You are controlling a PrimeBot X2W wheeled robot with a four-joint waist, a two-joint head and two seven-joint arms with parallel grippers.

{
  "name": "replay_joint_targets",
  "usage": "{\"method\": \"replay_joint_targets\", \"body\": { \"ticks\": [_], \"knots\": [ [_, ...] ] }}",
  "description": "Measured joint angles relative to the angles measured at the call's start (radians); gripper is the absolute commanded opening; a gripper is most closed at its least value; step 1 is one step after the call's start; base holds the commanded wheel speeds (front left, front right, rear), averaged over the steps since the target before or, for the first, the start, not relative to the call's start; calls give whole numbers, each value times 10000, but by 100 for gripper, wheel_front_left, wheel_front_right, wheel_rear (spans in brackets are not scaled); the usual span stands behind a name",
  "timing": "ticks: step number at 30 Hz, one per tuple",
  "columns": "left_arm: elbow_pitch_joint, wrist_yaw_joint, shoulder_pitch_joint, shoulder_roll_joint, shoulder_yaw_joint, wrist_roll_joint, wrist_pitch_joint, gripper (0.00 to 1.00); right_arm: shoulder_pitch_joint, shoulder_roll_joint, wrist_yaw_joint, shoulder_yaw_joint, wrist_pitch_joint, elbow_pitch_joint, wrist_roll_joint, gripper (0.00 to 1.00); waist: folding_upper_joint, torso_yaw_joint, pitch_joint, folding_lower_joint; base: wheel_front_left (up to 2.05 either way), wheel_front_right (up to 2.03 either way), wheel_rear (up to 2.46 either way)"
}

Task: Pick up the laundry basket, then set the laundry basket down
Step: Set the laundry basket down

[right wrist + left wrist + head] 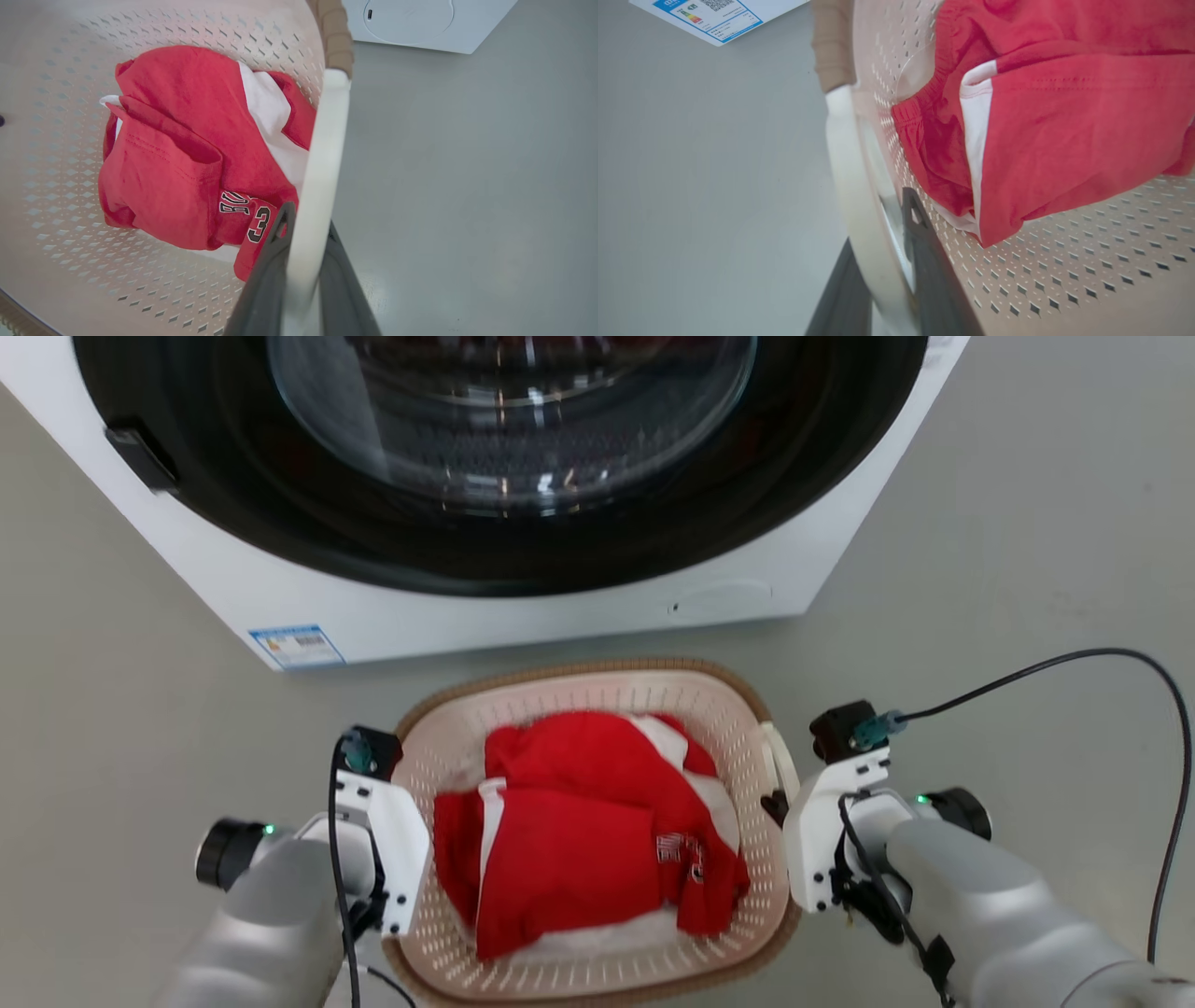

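Laundry basket [597, 695] at lower centre of the head view, just below the white washing machine [523, 607] with its dark round door. Grey floor [1027, 523] on either side. Brown woven-look rim around the top, cream perforated walls below it, near end reaching the bottom edge of the frame. Inside, red and white clothes [579, 840] heaped across the middle, dark lettering toward the right. Not possible to tell whether resting on the floor or held clear of it.

Left gripper [880, 219] clenched on the left handle [850, 186]. In the left wrist view, white handle band rising from bottom centre between the two dark fingers: one finger on the inner side against the perforated wall, just below the red cloth, the other on the outer side over the floor. In the head view, the same wrist at lower left, flush against the basket's left wall.

Right gripper [308, 219] likewise clamped on the right handle [322, 140]. In the right wrist view, handle running from bottom centre up toward the brown rim, one finger inside beside the numbered red cloth, the other outside. In the head view, that wrist at lower right, hard against the basket's right side.

Basket thus directly between the two grippers, touching both. Black cable [1074, 658] arching from the right wrist toward the right edge. Blue-bordered label [297, 647] at the machine's lower left corner.
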Motion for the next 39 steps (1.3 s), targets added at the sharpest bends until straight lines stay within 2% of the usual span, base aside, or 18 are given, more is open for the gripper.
{"method": "replay_joint_targets", "body": {
  "ticks": [12, 29, 39],
  "knots": [
    [71, 261, -819, -6, -25, 174, -1034, 0, -639, -130, 2, 21, -1220, 46, -29, 0, 0, 23, 1412, 0, 0, 0, 0],
    [173, 426, -1779, -65, 33, 182, -2063, 0, -1746, -270, 17, 56, -2132, 293, -90, 0, 0, 183, 3327, 0, 0, 0, 0],
    [199, 614, -2370, -67, 52, 268, -3066, 0, -2224, -282, 17, 56, -2652, 516, -86, 0, 0, 241, 4301, 0, 0, 0, 0]
  ]
}}
